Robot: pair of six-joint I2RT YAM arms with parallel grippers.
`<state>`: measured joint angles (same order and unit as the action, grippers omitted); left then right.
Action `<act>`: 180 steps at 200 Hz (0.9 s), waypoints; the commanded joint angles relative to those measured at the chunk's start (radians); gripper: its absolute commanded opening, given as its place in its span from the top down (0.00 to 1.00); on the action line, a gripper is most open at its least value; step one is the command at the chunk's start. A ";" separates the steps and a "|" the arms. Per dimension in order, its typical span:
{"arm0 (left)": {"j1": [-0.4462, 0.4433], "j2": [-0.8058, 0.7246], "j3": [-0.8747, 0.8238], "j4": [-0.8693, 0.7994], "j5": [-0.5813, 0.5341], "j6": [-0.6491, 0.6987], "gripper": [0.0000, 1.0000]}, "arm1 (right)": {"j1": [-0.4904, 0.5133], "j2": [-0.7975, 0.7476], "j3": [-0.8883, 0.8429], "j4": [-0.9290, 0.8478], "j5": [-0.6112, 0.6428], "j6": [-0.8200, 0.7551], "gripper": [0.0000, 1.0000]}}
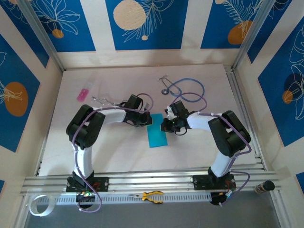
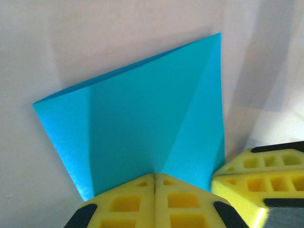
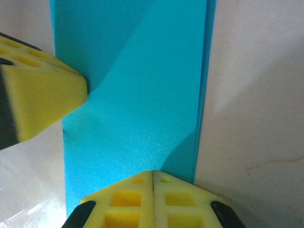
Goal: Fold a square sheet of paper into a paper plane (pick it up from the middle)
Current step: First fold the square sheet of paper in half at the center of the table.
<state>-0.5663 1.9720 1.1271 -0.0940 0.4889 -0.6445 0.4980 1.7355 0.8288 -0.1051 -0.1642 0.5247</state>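
Observation:
The square sheet of paper [image 1: 156,134] lies on the table between the two arms as a narrow cyan-blue rectangle, folded in half. My left gripper [image 1: 148,121] is shut, and its yellow tips [image 2: 155,183] rest on the paper's [image 2: 137,123] near edge, where a slanting crease runs up to the far corner. My right gripper [image 1: 165,126] is shut too. Its tips [image 3: 152,178] touch the paper [image 3: 142,95] close to its long right edge. Each wrist view catches the other gripper's yellow pad at its side: the right one's [image 2: 256,175], the left one's [image 3: 42,99]. Nothing shows between either pair of jaws.
A blue-tubed stethoscope [image 1: 183,88] lies at the back right. A small pink rectangle [image 1: 82,94] is at the back left. Yellow-handled pliers [image 1: 152,195] and a tape roll [image 1: 38,205] sit below the front rail. Patterned walls close in the table.

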 commanded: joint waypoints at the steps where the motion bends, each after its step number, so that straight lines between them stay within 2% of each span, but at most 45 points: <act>1: 0.016 0.029 0.021 -0.028 -0.015 0.027 0.93 | 0.005 0.055 -0.055 -0.179 0.100 0.000 1.00; 93: 0.074 0.036 -0.003 0.056 -0.050 -0.073 0.94 | 0.005 0.056 -0.055 -0.179 0.100 0.000 1.00; 180: 0.084 0.066 0.083 -0.030 -0.087 -0.114 0.94 | 0.006 0.054 -0.056 -0.179 0.097 -0.002 1.00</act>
<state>-0.5034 2.0068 1.1774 -0.0803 0.4603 -0.7326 0.4980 1.7355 0.8288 -0.1047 -0.1642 0.5247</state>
